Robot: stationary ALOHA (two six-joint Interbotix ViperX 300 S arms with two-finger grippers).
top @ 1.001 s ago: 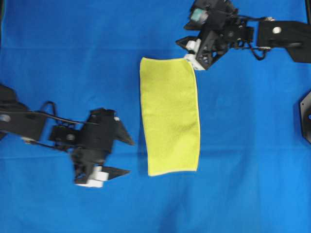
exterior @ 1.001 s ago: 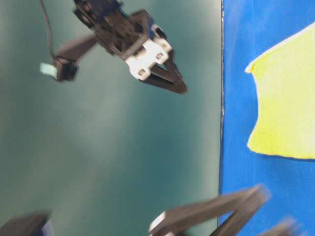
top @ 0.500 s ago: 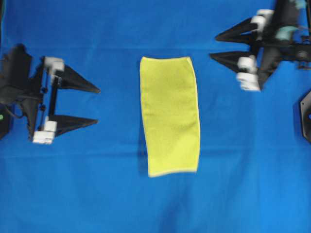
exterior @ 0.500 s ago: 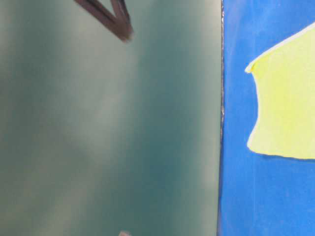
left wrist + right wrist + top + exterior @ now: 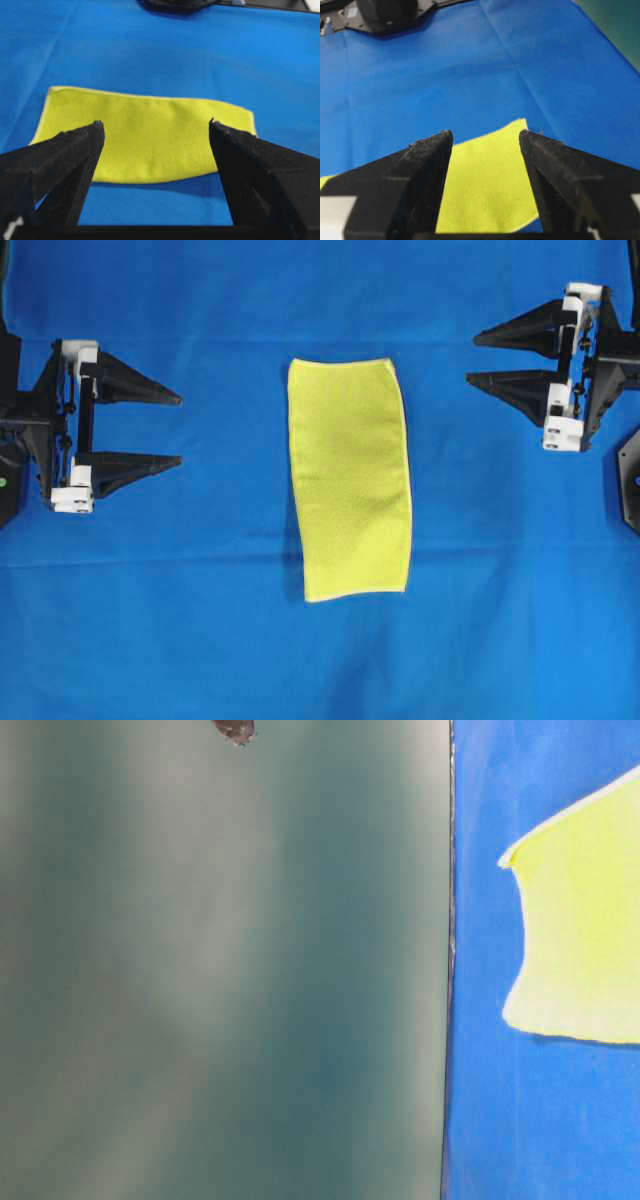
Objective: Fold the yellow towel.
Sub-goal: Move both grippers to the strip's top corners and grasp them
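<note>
The yellow towel [image 5: 349, 478] lies flat in the middle of the blue table covering, spread out unfolded in a long narrow rectangle running front to back. It also shows in the table-level view as the towel's corner [image 5: 580, 940], and ahead of each wrist camera [image 5: 145, 137] [image 5: 487, 185]. My left gripper [image 5: 178, 428] is open at the far left, well clear of the towel, fingertips pointing toward it. My right gripper [image 5: 472, 358] is open at the far right, level with the towel's far end, also apart from it. Nothing is between either pair of jaws.
The blue table covering [image 5: 320, 660] spans the whole overhead view. A black arm base [image 5: 630, 480] sits at the right edge. In the table-level view a green wall [image 5: 220, 980] fills the left, with a dark fingertip [image 5: 234, 729] at the top.
Both arms have pulled back from the towel to the far sides. The right gripper left the towel's far right corner; the left swung up from the front. The towel has not moved.
</note>
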